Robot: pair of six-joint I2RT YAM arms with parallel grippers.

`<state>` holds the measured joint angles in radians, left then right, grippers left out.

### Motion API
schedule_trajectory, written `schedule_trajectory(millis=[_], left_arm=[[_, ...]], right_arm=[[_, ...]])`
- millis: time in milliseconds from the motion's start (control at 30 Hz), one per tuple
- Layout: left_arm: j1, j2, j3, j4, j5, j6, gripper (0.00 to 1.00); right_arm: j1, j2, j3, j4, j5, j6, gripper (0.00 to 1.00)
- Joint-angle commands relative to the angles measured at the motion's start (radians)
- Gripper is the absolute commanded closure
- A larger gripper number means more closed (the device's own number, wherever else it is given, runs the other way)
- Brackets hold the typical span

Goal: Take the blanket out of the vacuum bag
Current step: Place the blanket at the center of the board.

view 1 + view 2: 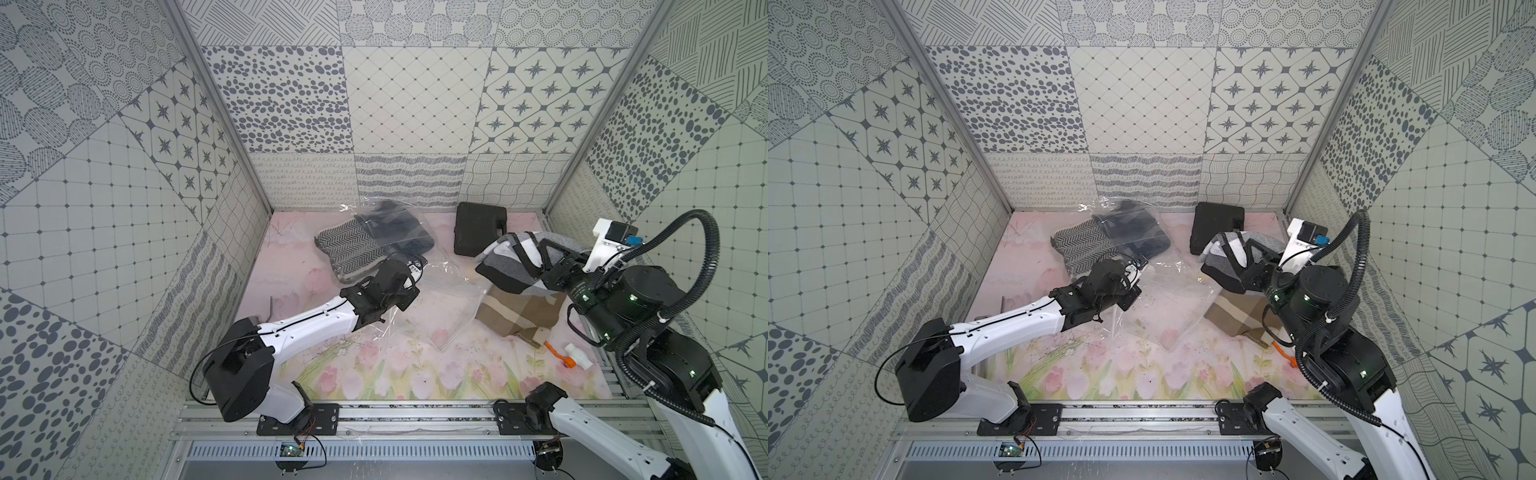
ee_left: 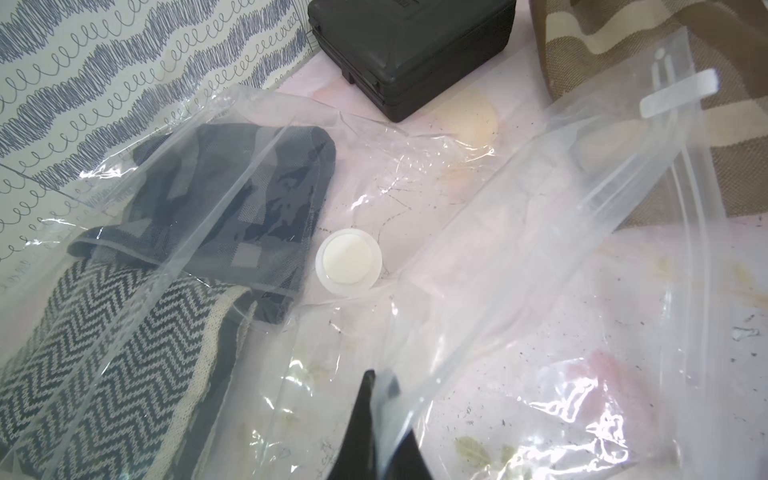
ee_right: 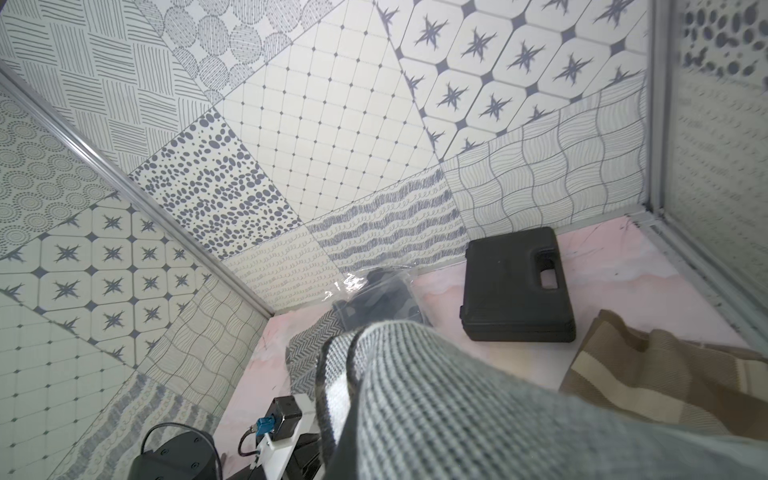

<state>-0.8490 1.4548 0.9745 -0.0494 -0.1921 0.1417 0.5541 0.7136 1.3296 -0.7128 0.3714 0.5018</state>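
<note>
Clear vacuum bag [image 1: 436, 291] [image 1: 1167, 299] lies on the desk [image 1: 374, 374] in both top views, its film pinched by the clenched left claw [image 1: 402, 300]. The right claw [image 1: 536, 259] grasps a grey checked blanket [image 1: 505, 266] outside it, near a black case [image 1: 478, 228]. Left wrist: the claw [image 2: 376, 386] nips film near the white valve cap [image 2: 348, 262]. Right wrist: the blanket [image 3: 457, 399] fills the foreground.

Pink floral table [image 1: 374, 374], bearing vacuum bag [image 1: 436, 291], black case [image 1: 478, 228], brown striped cloth [image 1: 515, 311], orange-white tool [image 1: 569, 353]
</note>
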Motion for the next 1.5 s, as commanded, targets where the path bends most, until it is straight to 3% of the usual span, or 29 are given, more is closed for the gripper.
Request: schedule_trajectory(millis=[0,433,733,833,933,1167,1467], left_arm=[[-0.003,0.012,0.016,0.034,0.011,-0.01,1.0],[-0.003,0.026,0.023,0.026,0.017,-0.016,1.0],[-0.002,0.03,0.012,0.029,0.017,-0.017,1.0],[-0.004,0.029,0.01,0.03,0.016,-0.017,1.0],[-0.002,0.027,0.006,0.03,0.008,-0.011,1.0],[-0.002,0.025,0.006,0.025,-0.002,-0.006,1.0],[-0.001,0.062,0.038,0.01,-0.014,0.007,1.0]], right_arm=[[-0.003,-0.039,0.041,0.044,0.123,-0.118,1.0],[-0.004,-0.102,-0.024,-0.019,0.316,-0.198,1.0],[-0.039,-0.028,-0.057,-0.033,0.342,-0.217,1.0],[-0.141,0.0,-0.077,-0.046,0.24,-0.177,1.0],[-0.31,0.046,-0.115,-0.075,0.014,-0.094,1.0],[-0.624,0.134,-0.181,0.066,-0.33,-0.073,1.0],[-0.784,0.252,-0.131,0.164,-0.467,-0.104,1.0]])
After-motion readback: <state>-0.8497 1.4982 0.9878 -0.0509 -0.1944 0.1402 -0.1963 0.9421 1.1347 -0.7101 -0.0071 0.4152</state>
